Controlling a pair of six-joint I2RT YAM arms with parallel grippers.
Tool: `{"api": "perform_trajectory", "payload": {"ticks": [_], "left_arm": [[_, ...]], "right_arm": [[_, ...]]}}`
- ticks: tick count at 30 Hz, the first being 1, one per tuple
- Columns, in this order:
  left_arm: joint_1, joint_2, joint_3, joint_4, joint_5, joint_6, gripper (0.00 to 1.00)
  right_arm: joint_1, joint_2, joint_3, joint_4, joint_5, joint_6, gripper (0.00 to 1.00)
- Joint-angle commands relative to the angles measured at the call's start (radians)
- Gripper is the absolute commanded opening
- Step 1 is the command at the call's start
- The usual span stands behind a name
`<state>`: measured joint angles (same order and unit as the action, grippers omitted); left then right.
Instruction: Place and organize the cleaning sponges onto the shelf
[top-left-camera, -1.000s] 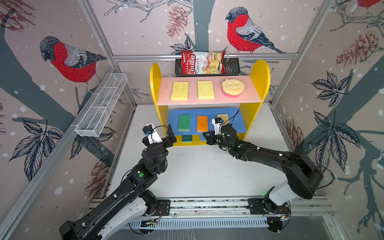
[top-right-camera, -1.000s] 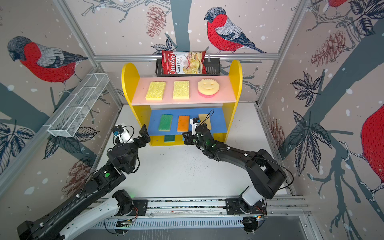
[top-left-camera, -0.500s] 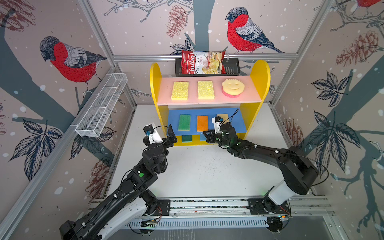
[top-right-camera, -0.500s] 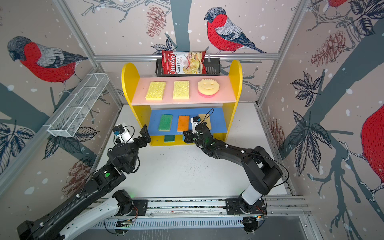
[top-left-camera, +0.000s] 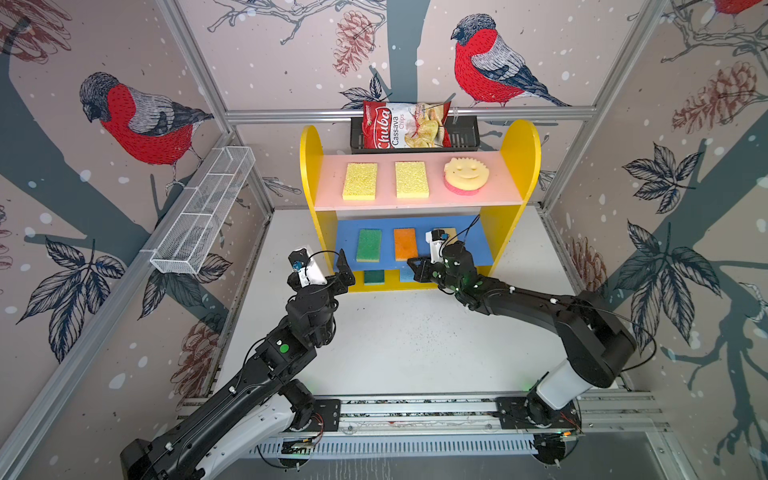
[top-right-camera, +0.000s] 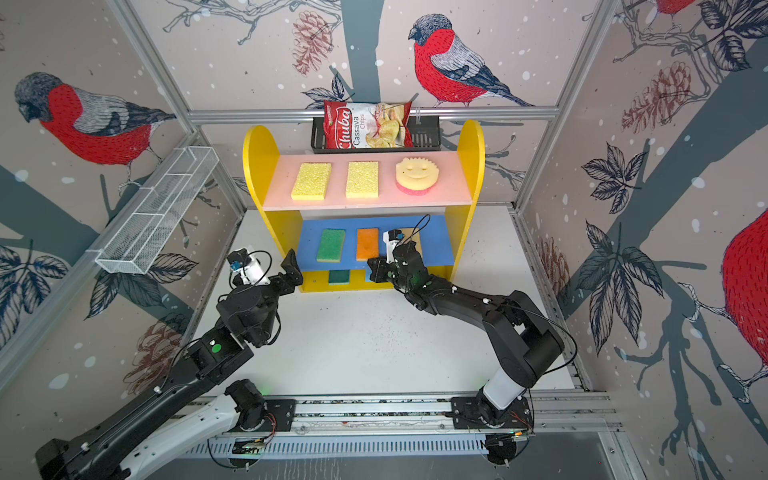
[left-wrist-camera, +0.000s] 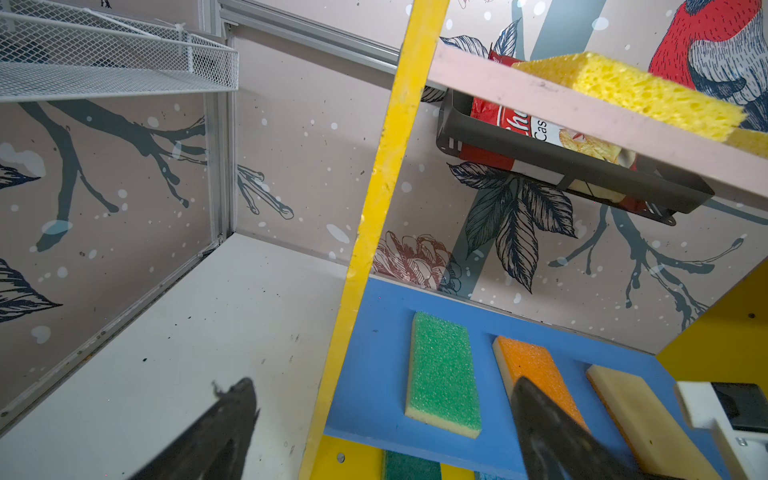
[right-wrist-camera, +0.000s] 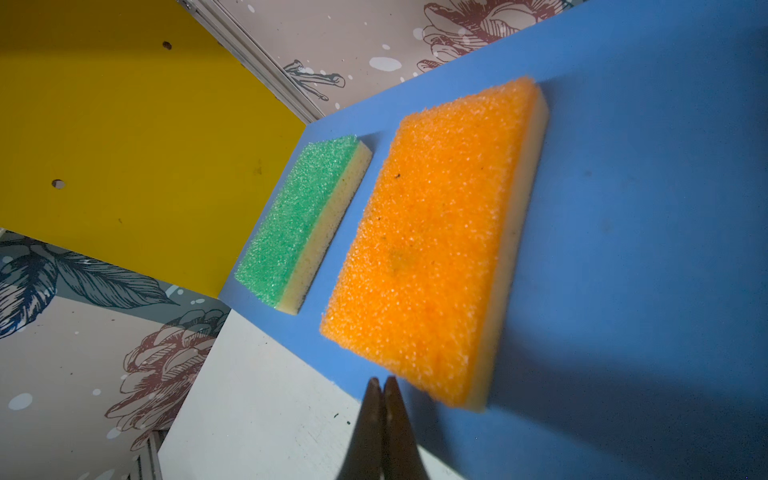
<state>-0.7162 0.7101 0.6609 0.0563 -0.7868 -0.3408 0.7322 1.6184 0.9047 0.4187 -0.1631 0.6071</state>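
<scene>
Your left fingers (left-wrist-camera: 220, 424) stand wide and empty just in front of the shelf (top-left-camera: 519, 166), near its left side panel, above the tabletop (top-left-camera: 395, 332). Your right fingers (right-wrist-camera: 380, 415) are pressed together, holding nothing, at the front edge of the blue board beside the orange sponge (right-wrist-camera: 432, 232). Noted on the shelf: two yellow sponges (top-left-camera: 360, 181) and the smiley sponge (top-left-camera: 465, 176) on the pink board; green sponge (top-left-camera: 368, 245), orange and tan sponge (left-wrist-camera: 640, 415) on blue; dark green sponge (top-left-camera: 374, 276) and light blue sponge (top-left-camera: 404, 275) on the base, each lying flat, apart from its neighbours.
</scene>
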Motion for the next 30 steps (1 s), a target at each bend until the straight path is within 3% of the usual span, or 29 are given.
{"api": "perform_trajectory", "payload": {"ticks": [1, 8, 13, 16, 18, 21, 23, 24, 25, 30], "left_arm": [[0.003, 0.002, 0.005, 0.008, 0.008, -0.003, 0.94], [0.003, 0.002, 0.012, 0.001, 0.006, -0.003, 0.94], [0.003, -0.007, 0.017, -0.012, -0.012, 0.002, 0.94], [0.003, -0.019, 0.012, -0.021, -0.032, 0.002, 0.95], [0.003, -0.031, 0.005, -0.026, -0.057, -0.006, 0.96], [0.003, -0.053, -0.016, -0.031, -0.112, -0.033, 0.98], [0.003, -0.075, -0.042, -0.022, -0.153, -0.050, 0.98], [0.003, -0.088, -0.058, -0.015, -0.171, -0.052, 0.98], [0.003, -0.103, -0.072, -0.003, -0.185, -0.053, 0.98], [0.003, -0.172, -0.160, 0.075, -0.236, -0.048, 0.98]], "right_arm": [[0.002, 0.000, 0.003, 0.031, -0.024, 0.006, 0.00], [0.009, -0.056, -0.018, -0.006, -0.031, -0.004, 0.00], [0.009, -0.208, -0.059, -0.085, 0.017, -0.050, 0.00], [0.007, -0.335, -0.096, -0.162, 0.105, -0.095, 0.03], [0.004, -0.432, -0.129, -0.214, 0.190, -0.127, 0.21], [-0.010, -0.550, -0.190, -0.271, 0.343, -0.170, 0.62], [-0.029, -0.620, -0.227, -0.307, 0.432, -0.182, 0.78], [-0.040, -0.656, -0.245, -0.326, 0.475, -0.189, 0.93], [-0.051, -0.686, -0.261, -0.336, 0.512, -0.192, 1.00], [-0.136, -0.854, -0.367, -0.332, 0.635, -0.190, 1.00]]}}
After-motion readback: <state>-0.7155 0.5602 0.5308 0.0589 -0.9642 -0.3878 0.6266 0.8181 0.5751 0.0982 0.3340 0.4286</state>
